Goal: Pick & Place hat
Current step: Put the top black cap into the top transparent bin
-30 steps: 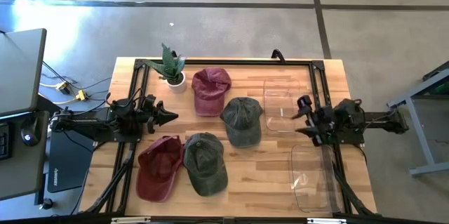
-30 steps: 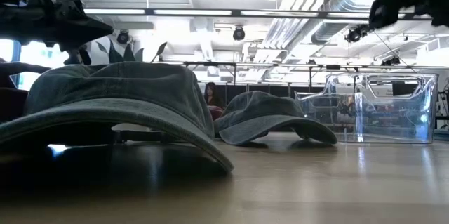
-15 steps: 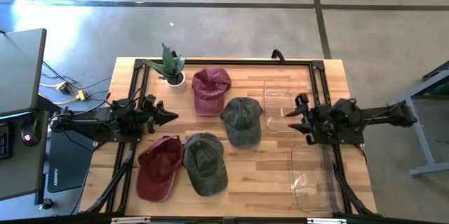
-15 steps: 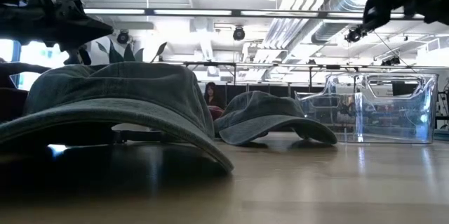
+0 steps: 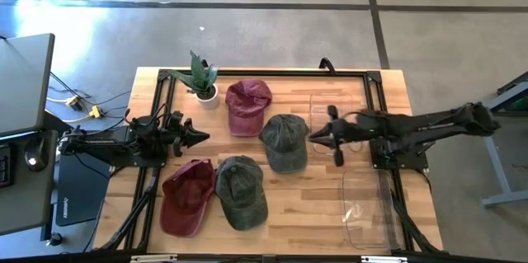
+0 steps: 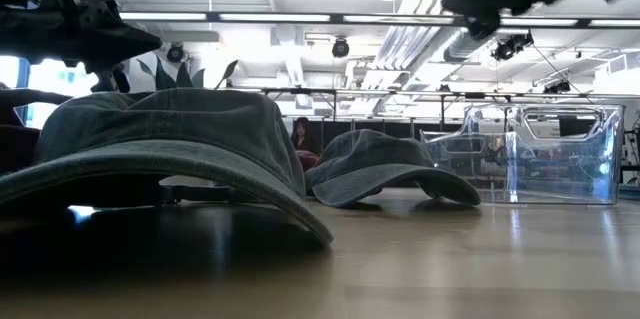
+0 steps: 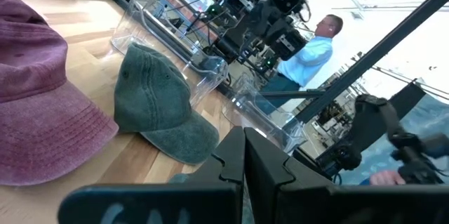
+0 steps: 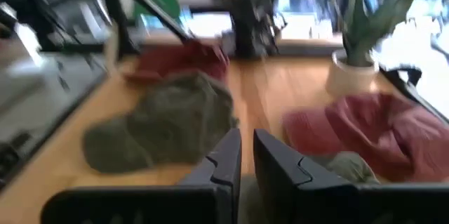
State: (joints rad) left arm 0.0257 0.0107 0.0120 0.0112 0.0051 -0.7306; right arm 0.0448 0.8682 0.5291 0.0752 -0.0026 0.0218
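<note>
Several caps lie crown up on the wooden table: a red hat at the far side, a green hat in the middle, a second green hat and a red hat near the front. My right gripper hovers above the table just right of the middle green hat, fingers almost together with nothing between them. My left gripper waits shut at the left, above the table.
Two clear plastic bins stand on the right side, one under my right arm, the other nearer the front. A potted plant stands at the far left. A black frame runs around the table. A person is beyond the table.
My right gripper has reached from over the right-hand bins toward the table's left, up to the middle green hat, and its fingers have come together on the way. The hats lie as before.
</note>
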